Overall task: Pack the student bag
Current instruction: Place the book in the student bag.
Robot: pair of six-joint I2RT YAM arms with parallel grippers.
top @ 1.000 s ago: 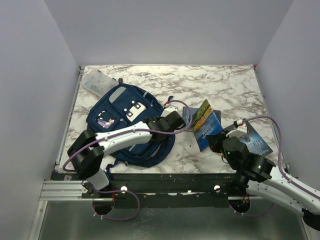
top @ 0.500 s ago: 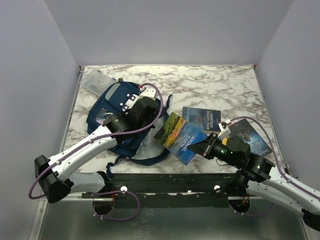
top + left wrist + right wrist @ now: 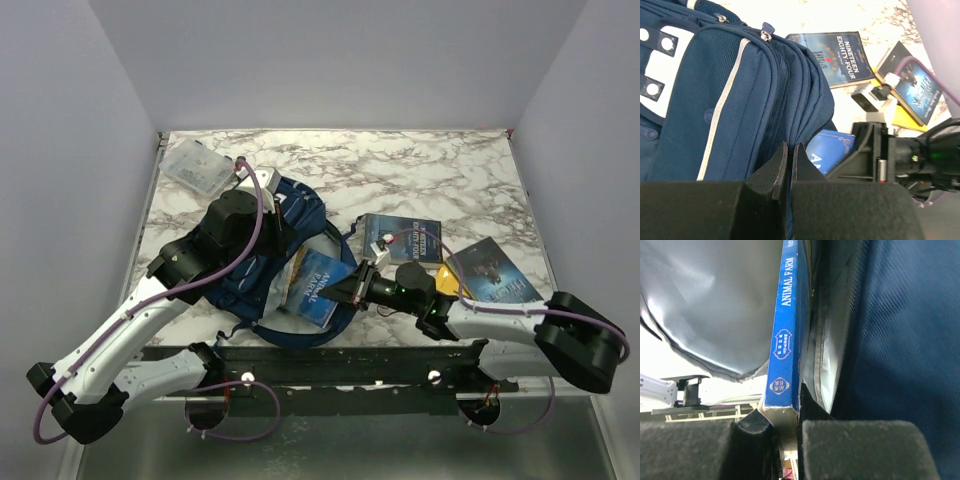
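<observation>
Book point(image 3: 318, 286) in R gripper point(image 3: 347, 293) at bag point(image 3: 740, 100)

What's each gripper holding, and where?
Right gripper: Animal Farm book, by its end edge. Left gripper: shut, apparently pinching the bag at its opening's edge.

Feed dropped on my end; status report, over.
Left gripper shut on student bag rim. Right gripper shut on Animal Farm book, partway inside bag. Nothing seen blocking.

Mouth of student bag point(image 3: 740, 110) wide open, blue book point(image 3: 318, 287) going in; far table point(image 3: 430, 165) open.
</observation>
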